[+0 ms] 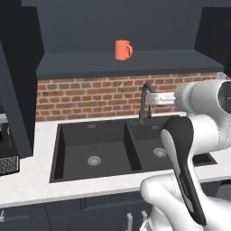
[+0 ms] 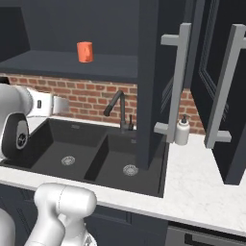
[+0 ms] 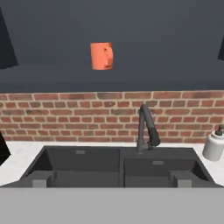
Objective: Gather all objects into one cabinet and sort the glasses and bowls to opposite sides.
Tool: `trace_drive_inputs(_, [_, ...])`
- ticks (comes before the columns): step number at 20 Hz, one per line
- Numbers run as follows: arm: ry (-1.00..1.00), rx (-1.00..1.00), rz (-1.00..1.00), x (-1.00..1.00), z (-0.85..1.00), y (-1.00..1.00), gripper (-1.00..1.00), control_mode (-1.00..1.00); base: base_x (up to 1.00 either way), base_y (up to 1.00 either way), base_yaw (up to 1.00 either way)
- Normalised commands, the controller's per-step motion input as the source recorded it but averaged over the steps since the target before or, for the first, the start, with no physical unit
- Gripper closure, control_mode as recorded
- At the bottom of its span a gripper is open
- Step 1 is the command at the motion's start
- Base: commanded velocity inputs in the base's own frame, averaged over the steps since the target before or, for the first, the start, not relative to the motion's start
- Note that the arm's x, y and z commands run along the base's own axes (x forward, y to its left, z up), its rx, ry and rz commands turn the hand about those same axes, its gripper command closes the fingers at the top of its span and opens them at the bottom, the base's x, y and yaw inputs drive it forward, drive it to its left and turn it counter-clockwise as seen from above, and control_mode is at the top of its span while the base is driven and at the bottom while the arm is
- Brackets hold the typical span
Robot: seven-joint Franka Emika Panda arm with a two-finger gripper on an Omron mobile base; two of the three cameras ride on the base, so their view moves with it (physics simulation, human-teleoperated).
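Orange mug (image 1: 122, 49) stands upright on the open cabinet's shelf (image 1: 135, 63), above the sink (image 1: 97, 146). Gripper (image 3: 112, 180) is spread fully, holding nothing, facing the faucet (image 3: 146, 129). Judged step: approach; next, rise toward the mug. Both base views show door handles (image 2: 175, 86).

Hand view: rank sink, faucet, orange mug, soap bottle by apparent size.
1. sink
2. faucet
3. orange mug and soap bottle: look alike in size; the bottle is cut by the frame edge, so unranked.
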Motion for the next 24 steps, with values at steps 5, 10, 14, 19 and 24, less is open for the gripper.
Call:
trace_drive_inputs(5, [-0.01,0.00,0.04,0.00,0.67,0.00,-1.00,-1.00,0.00,0.00,0.00])
trace_drive_inputs(10, [-0.01,0.00,0.11,0.00,0.42,0.00,-1.00,-1.00,0.00,0.00,0.00])
trace_drive_inputs(14, [-0.04,-0.03,0.13,0.00,0.14,0.00,-1.00,-1.00,0.00,0.00,0.00])
trace_drive_inputs(19, [-0.01,-0.04,0.03,0.02,-0.02,0.00,-1.00,-1.00,0.00,0.00,0.00])
trace_drive_inputs(24, [-0.06,-0.01,0.00,0.19,0.00,0.00,-1.00,-1.00,0.00,0.00,0.00])
